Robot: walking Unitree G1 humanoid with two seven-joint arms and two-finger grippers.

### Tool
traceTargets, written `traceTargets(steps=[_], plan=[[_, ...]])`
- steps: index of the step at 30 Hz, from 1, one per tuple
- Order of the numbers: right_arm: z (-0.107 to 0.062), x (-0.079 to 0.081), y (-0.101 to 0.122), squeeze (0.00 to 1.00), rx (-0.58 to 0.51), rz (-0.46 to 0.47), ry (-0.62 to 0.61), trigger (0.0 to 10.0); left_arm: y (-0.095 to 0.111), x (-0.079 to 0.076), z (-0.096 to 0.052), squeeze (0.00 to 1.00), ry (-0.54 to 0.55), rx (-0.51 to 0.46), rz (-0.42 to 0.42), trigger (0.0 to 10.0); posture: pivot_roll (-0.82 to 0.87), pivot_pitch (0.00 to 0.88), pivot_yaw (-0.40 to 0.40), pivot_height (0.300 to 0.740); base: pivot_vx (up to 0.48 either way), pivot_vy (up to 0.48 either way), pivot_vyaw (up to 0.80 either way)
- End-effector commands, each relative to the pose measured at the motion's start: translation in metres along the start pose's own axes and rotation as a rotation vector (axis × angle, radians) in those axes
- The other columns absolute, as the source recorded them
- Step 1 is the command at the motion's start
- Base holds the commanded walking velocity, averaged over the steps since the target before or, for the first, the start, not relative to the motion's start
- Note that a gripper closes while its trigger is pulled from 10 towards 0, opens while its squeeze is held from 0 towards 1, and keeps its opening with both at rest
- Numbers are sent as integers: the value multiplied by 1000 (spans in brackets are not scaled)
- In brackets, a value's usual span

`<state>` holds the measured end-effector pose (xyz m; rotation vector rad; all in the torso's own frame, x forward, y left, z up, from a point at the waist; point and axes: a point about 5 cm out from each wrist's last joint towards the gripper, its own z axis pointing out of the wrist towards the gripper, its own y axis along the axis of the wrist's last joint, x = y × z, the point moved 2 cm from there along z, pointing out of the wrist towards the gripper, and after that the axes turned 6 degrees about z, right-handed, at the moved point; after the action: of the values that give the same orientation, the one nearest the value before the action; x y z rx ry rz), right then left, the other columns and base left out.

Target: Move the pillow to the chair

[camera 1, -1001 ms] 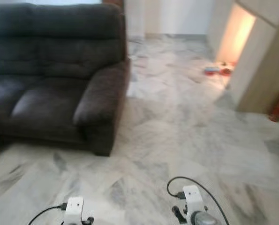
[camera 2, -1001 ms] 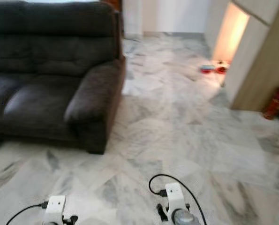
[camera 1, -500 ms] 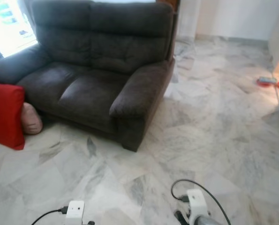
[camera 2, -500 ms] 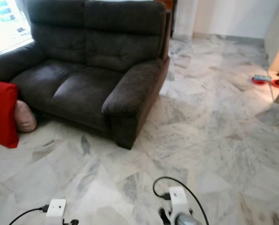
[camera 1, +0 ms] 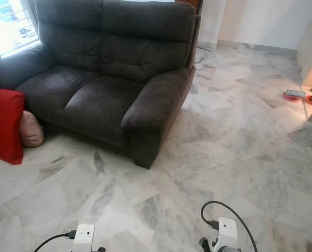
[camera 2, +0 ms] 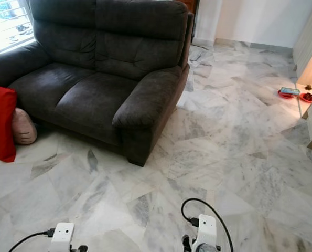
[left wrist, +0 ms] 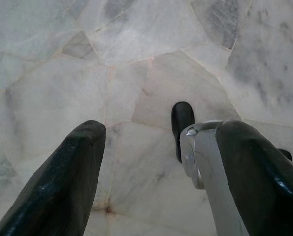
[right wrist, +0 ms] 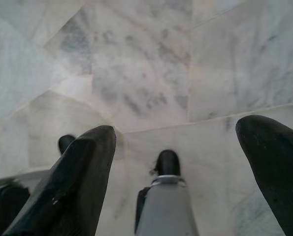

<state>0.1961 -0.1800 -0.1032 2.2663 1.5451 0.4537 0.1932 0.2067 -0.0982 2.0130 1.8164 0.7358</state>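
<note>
Both grippers, left (left wrist: 151,172) and right (right wrist: 176,182), are held low over the marble floor (camera 1: 224,157) with fingers apart and nothing between them. Compared with a second ago, the view has been swung left: the red pillow (camera 1: 3,123) is now seen standing on the floor against the sofa (camera 1: 108,79), beside a pink cushion (camera 1: 31,128). The pillow is judged located but well apart; approach is yet to be made.

A big sofa (camera 1: 103,79) stands on the floor (camera 1: 224,157) ahead to the left, with a pillow (camera 1: 3,123) leaning at its left front corner, a small round cushion (camera 1: 31,129) tucked beside it, and little bowls (camera 1: 302,96) far right.
</note>
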Motion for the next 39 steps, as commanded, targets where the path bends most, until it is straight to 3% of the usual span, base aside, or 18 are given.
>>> traceTargets(steps=[1,9,19,39], plan=[[0,-2,3,0,-27,9,-42,10000,1,3,0,0,11,-5,23,10000,9,0,11,740,0,0,0],[-1,-8,4,0,-51,-10,-141,10000,0,2,0,0,4,-11,29,10000,10,0,15,740,0,0,0],[0,3,6,0,-68,-8,4,10000,0,3,0,0,11,-9,9,10000,11,0,14,740,0,0,0],[0,4,6,0,-48,1,24,10000,2,2,0,0,5,-6,20,10000,28,0,11,740,0,270,0]])
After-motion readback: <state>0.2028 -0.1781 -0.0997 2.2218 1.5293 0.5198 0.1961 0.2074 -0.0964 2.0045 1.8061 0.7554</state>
